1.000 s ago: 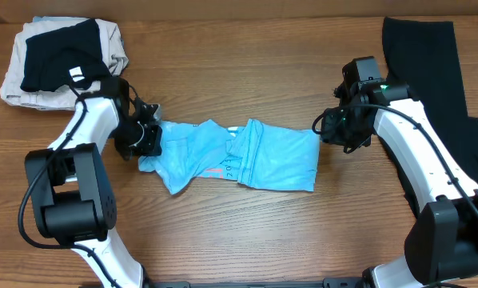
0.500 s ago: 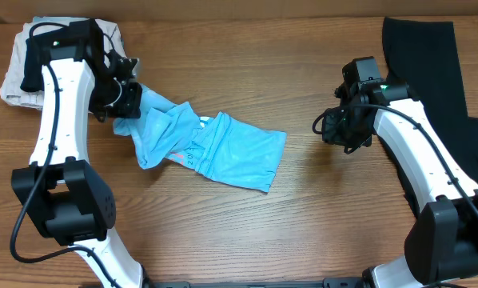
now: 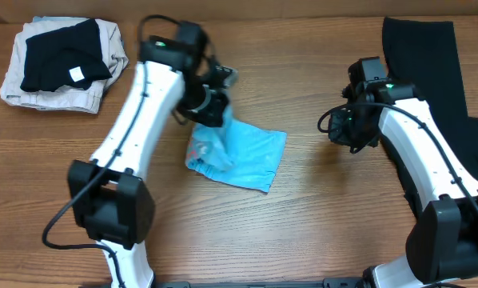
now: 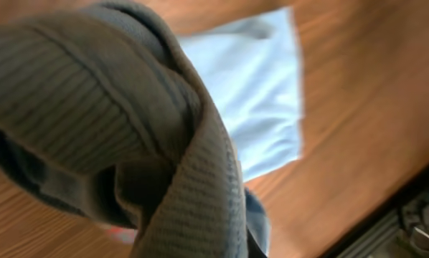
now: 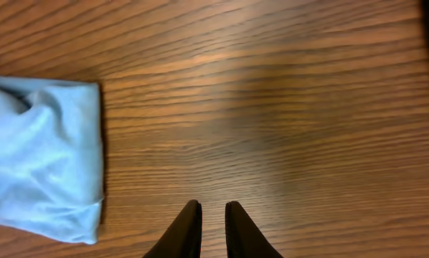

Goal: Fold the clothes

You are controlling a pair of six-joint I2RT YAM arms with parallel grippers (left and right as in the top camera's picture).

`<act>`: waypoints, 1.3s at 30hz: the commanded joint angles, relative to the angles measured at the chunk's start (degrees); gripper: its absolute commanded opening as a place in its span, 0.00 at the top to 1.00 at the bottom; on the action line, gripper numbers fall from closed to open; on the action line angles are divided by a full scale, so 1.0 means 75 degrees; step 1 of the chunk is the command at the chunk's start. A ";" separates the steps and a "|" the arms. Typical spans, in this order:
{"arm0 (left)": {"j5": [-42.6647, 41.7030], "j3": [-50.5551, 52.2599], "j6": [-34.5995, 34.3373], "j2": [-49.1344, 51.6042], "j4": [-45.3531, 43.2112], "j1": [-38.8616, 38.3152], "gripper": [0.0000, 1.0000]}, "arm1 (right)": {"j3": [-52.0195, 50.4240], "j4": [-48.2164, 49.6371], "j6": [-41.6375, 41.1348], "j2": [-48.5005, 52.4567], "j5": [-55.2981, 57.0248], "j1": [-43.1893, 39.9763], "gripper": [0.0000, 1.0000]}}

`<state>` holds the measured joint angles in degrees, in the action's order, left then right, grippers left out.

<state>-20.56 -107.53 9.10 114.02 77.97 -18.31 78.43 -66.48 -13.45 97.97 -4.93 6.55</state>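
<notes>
The light blue T-shirt (image 3: pixel 251 156) lies bunched in the middle of the table. My left gripper (image 3: pixel 211 108) is shut on its raised left end and holds it over the shirt's left part. In the left wrist view, ribbed fabric (image 4: pixel 128 129) covers the left half of the frame and hides the fingers, with blue cloth (image 4: pixel 250 86) below. My right gripper (image 3: pixel 335 132) is shut and empty just right of the shirt. Its tips (image 5: pixel 213 215) hover over bare wood, with the shirt's edge (image 5: pixel 49 165) to the left. The long black garment (image 3: pixel 431 72) lies at the far right.
A folded stack of beige and black clothes (image 3: pixel 59 64) sits at the back left corner. The wooden table (image 3: pixel 247 232) shows bare wood in front of the shirt. The black garment partly lies under my right arm.
My left gripper has swung from the far left to the middle, carrying the shirt's left end rightward over the rest. The shirt is now shorter and bunched. The right arm barely moved.
</notes>
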 commanded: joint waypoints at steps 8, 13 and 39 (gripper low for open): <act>-0.0254 -0.0140 -0.0650 0.0009 -0.0796 -0.1859 0.21 | 0.0140 0.0012 0.0003 -0.0192 -0.0178 -0.0670 0.85; -0.0178 -0.0125 -0.0667 0.0009 -0.1154 -0.2259 0.00 | 0.0140 0.0020 0.0006 -0.0201 -0.0224 -0.0807 0.84; -0.0003 -0.0376 -0.0513 0.0009 -0.0096 -0.0699 0.00 | -0.1029 0.1000 -0.1017 -0.0111 -0.1649 0.0227 0.24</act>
<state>-21.17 -110.04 0.45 114.02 74.91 -21.76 71.94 -59.83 -18.81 97.95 -18.61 8.45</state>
